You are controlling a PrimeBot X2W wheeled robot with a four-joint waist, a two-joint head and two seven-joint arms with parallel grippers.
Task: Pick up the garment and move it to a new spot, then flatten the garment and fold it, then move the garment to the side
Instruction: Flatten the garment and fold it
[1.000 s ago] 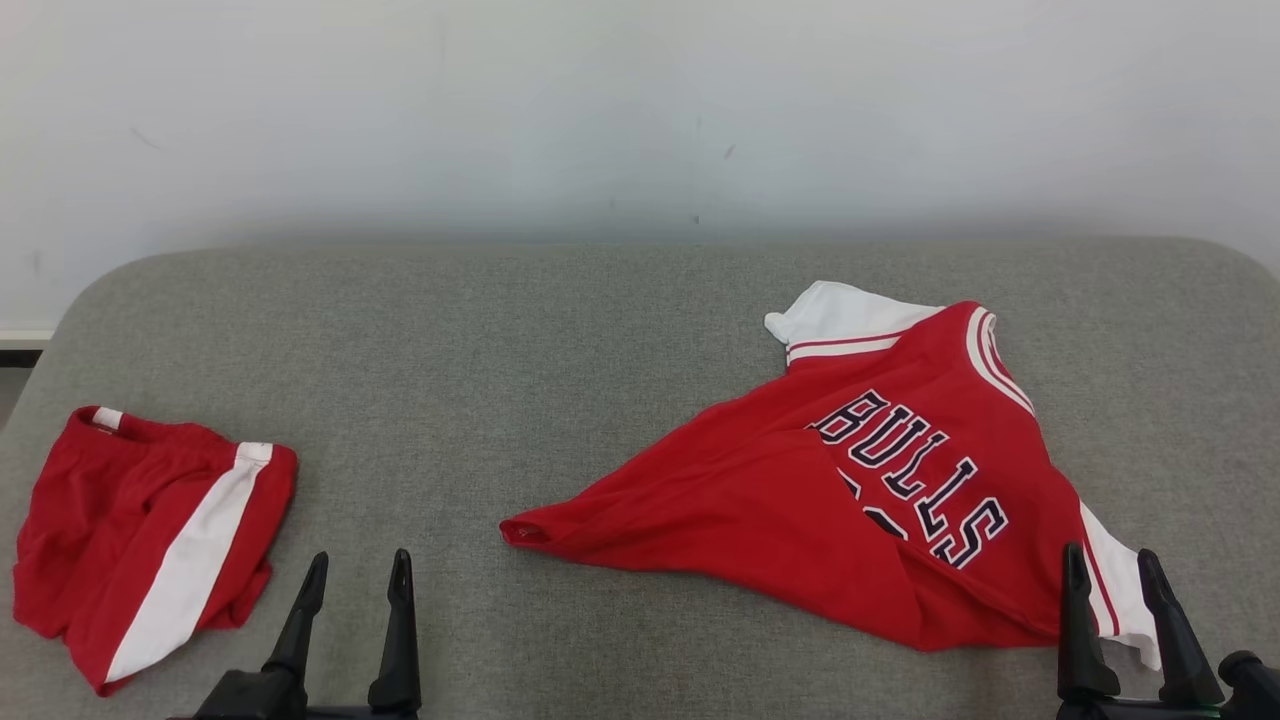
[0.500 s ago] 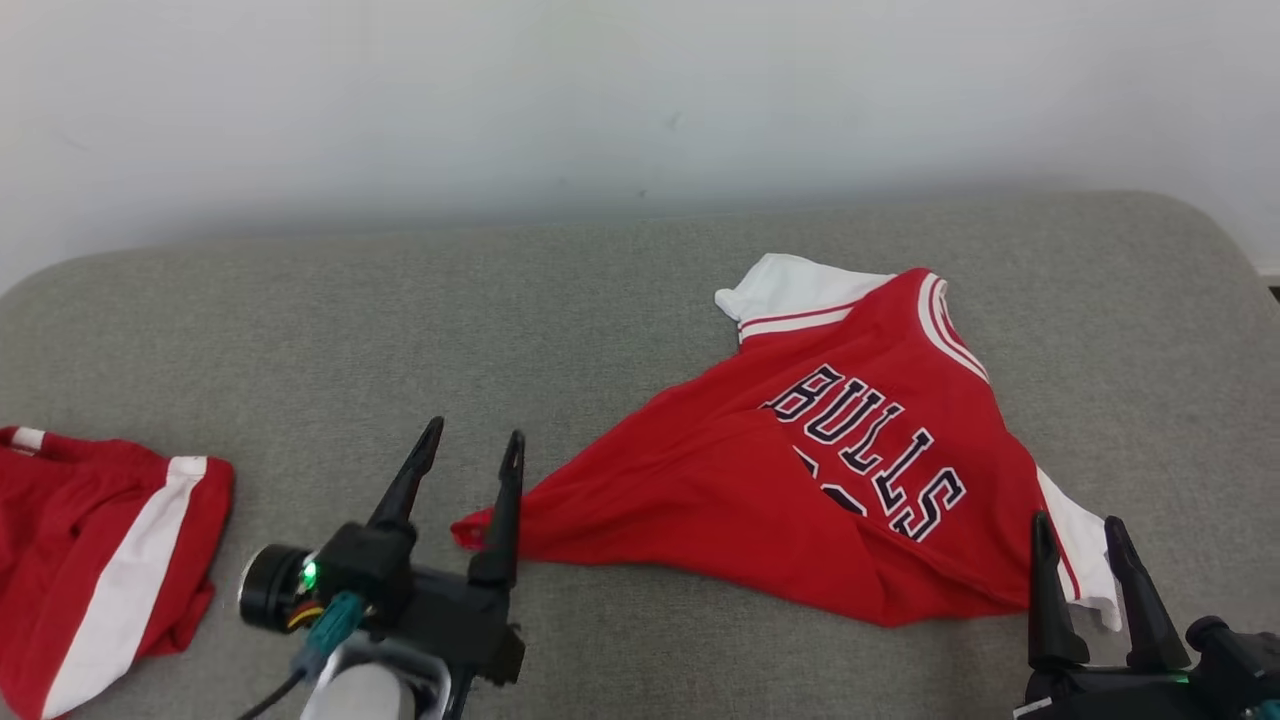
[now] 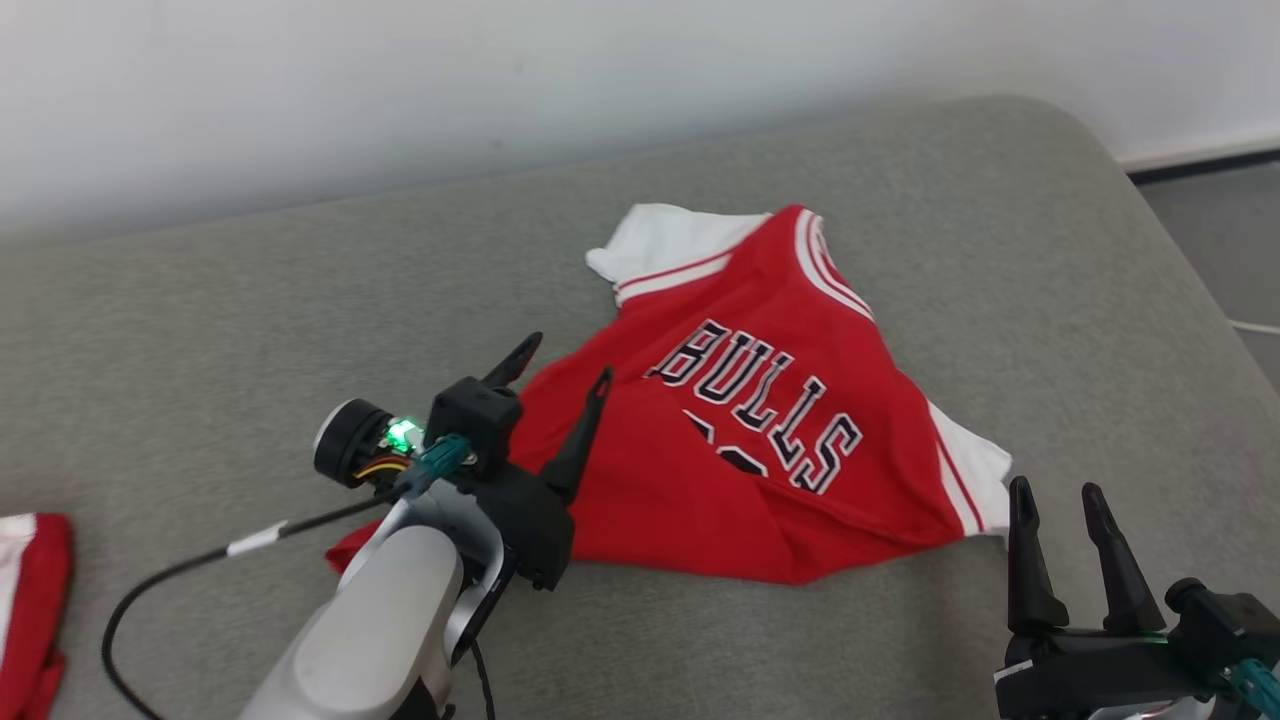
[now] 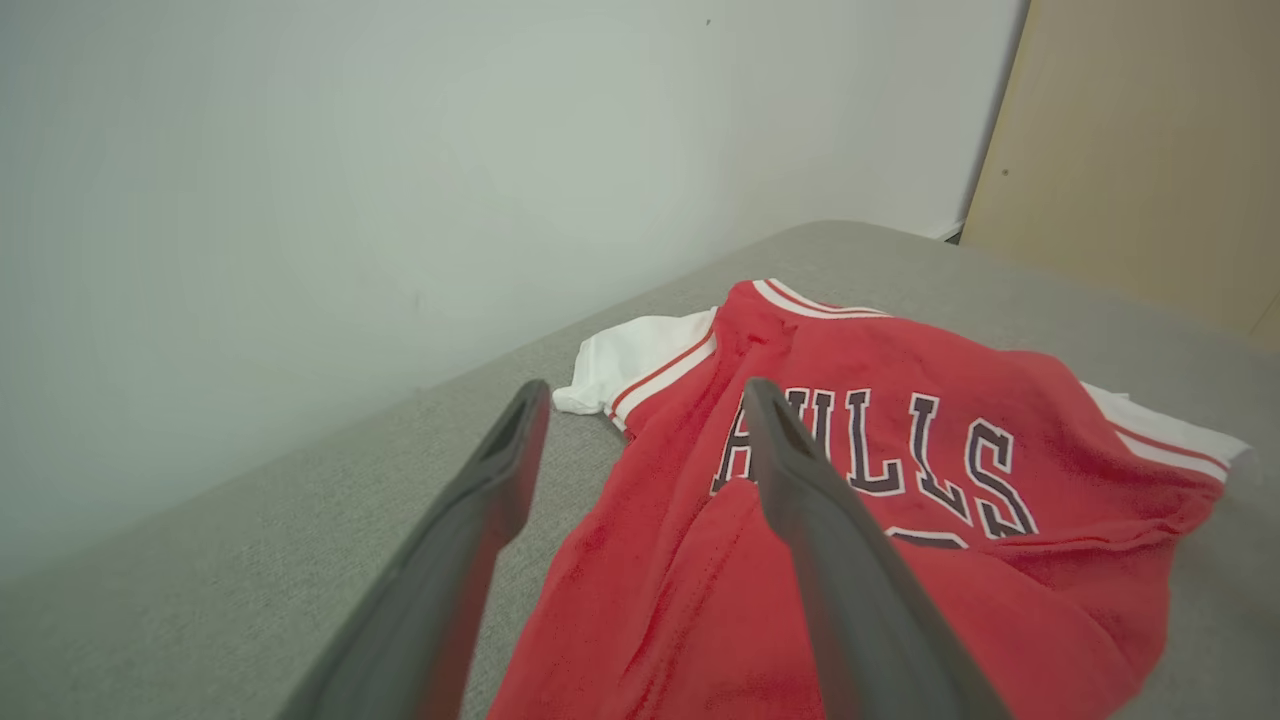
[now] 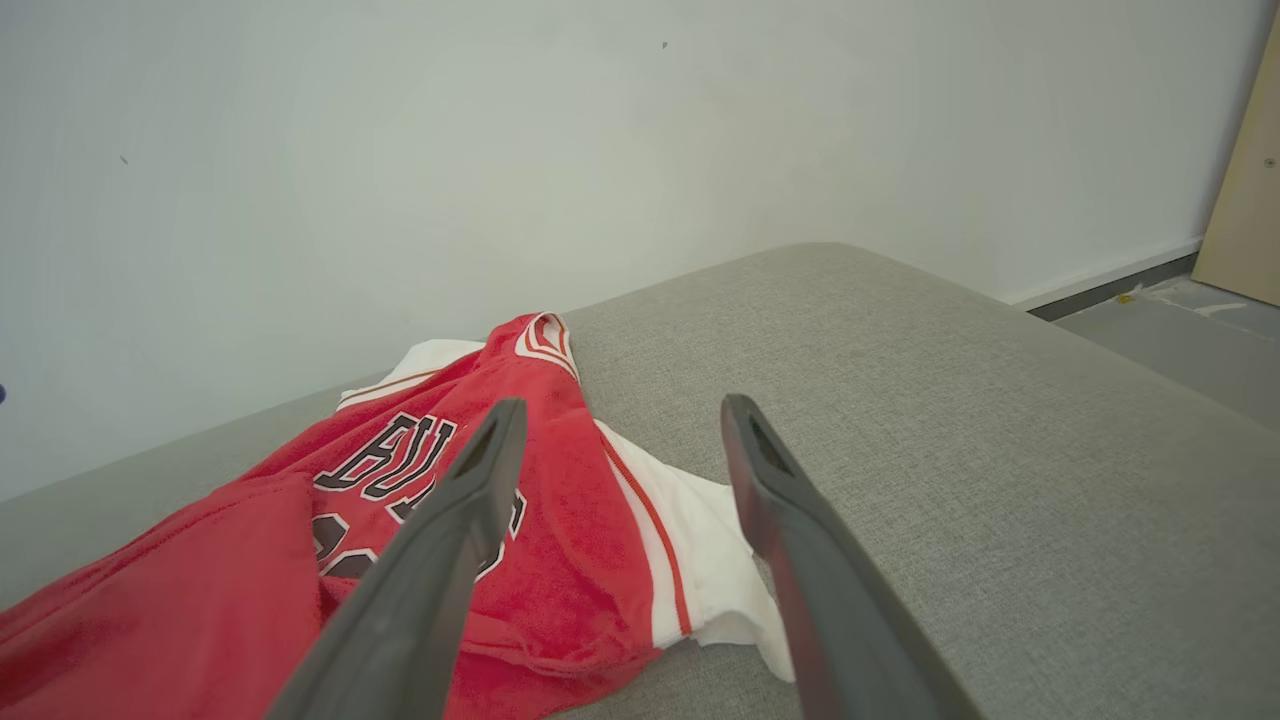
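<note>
While left hand and right hand gape wide, empty; red garment reads BULLS

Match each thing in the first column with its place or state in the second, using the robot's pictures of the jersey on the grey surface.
Things
1. red fabric jersey lettered BULLS
2. left gripper
3. right gripper
4. red and white cloth

Places or states
A. at the head view's left edge
B. open, reaching over the jersey's red body
C. open, near the jersey's white sleeve
D. rumpled, lettering up, on the grey padded surface

Pairs: 1-D, 2-B, 3-C, 4-A
</note>
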